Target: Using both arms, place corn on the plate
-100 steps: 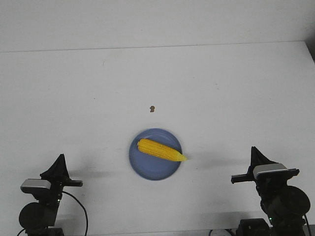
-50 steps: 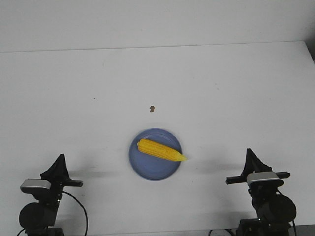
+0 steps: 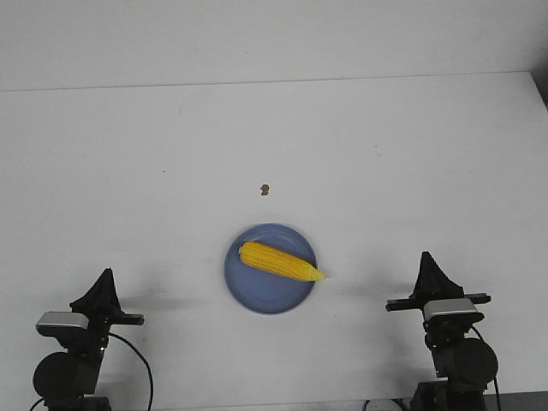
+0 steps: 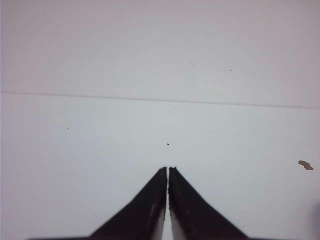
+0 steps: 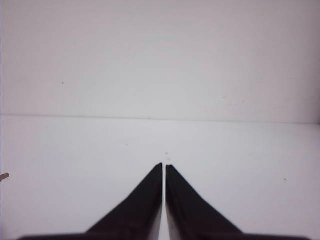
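Note:
The yellow corn (image 3: 279, 261) lies across the blue plate (image 3: 257, 295) near the table's front middle, its pointed end just over the plate's right rim. My left gripper (image 3: 105, 276) is shut and empty at the front left, well apart from the plate; the left wrist view (image 4: 167, 169) shows its tips together over bare table. My right gripper (image 3: 426, 257) is shut and empty at the front right, also apart from the plate; it shows the same in the right wrist view (image 5: 164, 165). Neither wrist view shows corn, but a sliver of the plate shows at the edge of each.
A tiny brown speck (image 3: 265, 189) lies on the white table (image 3: 385, 154) behind the plate; it also shows in the left wrist view (image 4: 305, 165) and at the edge of the right wrist view (image 5: 4, 176). A white wall stands behind the table's far edge.
My right arm has shifted left and come down. The left arm, corn and plate have not moved.

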